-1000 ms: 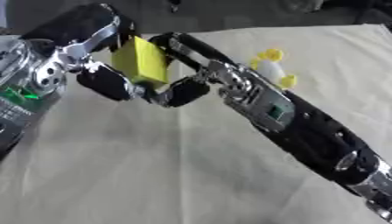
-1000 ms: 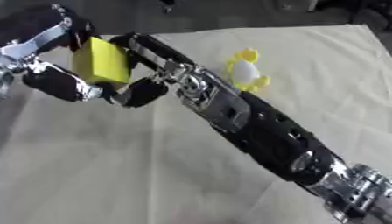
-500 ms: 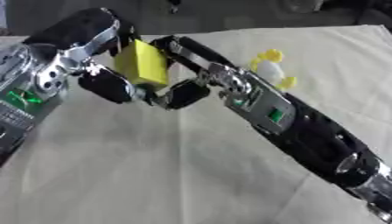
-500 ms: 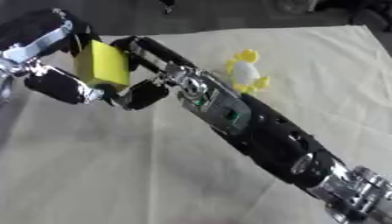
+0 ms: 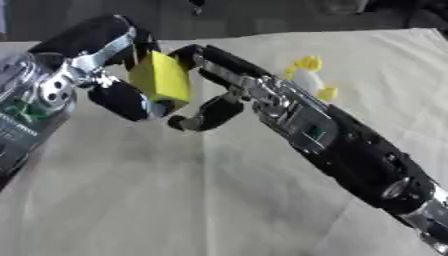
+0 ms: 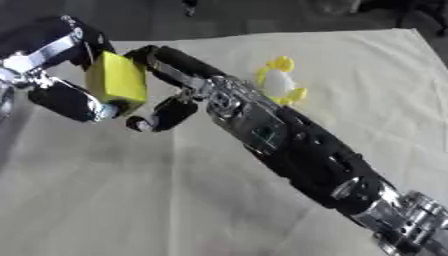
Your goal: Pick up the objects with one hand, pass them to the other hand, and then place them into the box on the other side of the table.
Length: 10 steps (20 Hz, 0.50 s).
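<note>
A yellow block (image 5: 161, 81) hangs above the table at the upper left, and my left hand (image 5: 96, 75) is shut on it. Its fingers curl over the block's top and its thumb presses from below. My right hand (image 5: 229, 85) reaches in from the lower right and stands open around the block's right side. One finger (image 5: 206, 56) lies along the block's upper right edge. The thumb (image 5: 203, 116) hangs just below and to the right, apart from the block. A small white and yellow toy (image 6: 279, 80) stands on the cloth behind my right arm.
A beige cloth (image 5: 175, 200) covers the table, with a crease running down its middle. The far edge (image 6: 262, 20) meets a dark floor. My right forearm (image 6: 306, 155) crosses the cloth diagonally. No box shows in either view.
The block and both hands have sunk slightly. My right thumb has dropped a little away from the block's lower corner. The toy has not moved.
</note>
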Each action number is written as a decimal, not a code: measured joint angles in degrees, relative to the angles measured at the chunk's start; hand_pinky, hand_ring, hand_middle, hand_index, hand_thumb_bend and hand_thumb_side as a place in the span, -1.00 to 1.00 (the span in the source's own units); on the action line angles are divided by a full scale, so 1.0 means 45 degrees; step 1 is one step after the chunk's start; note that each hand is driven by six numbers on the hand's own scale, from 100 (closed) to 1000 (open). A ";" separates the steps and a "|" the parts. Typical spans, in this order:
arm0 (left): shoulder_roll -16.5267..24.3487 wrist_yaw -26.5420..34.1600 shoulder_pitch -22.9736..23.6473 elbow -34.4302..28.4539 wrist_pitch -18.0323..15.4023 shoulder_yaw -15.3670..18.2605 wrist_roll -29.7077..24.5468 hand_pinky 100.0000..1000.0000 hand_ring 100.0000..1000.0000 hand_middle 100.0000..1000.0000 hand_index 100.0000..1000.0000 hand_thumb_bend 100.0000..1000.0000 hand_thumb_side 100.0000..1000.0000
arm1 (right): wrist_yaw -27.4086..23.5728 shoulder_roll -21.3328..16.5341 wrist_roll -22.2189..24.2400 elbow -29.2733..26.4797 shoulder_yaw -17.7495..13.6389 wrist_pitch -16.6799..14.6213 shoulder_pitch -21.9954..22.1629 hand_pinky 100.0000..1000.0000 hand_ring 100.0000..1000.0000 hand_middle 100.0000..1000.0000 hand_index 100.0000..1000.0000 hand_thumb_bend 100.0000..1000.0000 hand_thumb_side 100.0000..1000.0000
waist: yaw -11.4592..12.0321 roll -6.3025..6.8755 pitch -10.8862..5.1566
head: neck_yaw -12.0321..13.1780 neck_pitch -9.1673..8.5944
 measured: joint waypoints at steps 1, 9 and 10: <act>0.0010 0.0011 0.0015 0.0007 -0.0042 0.0002 -0.0024 0.25 -0.06 -0.37 -0.30 -0.36 -1.00 | 0.0173 0.0000 0.0124 0.0022 -0.0029 -0.0095 0.0002 0.73 0.63 0.35 0.82 0.05 -1.00 | -0.0005 0.0000 0.0000 | 0.0003 0.0000; 0.0550 -0.0206 0.0173 0.0369 -0.0346 0.0155 -0.0314 0.25 -0.07 -0.41 -0.35 -0.22 -1.00 | 0.0905 0.0005 0.0240 0.0059 -0.0072 -0.0124 0.0069 0.74 0.63 0.36 0.84 0.20 -1.00 | -0.0037 0.0000 0.0000 | 0.0104 0.0011; 0.0715 -0.0273 0.0219 0.0433 -0.0396 0.0215 -0.0376 0.26 -0.07 -0.42 -0.35 -0.19 -1.00 | 0.0943 0.0005 0.0199 0.0062 -0.0072 -0.0040 0.0104 0.74 0.63 0.36 0.84 0.20 -1.00 | -0.0039 0.0000 0.0000 | 0.0122 0.0011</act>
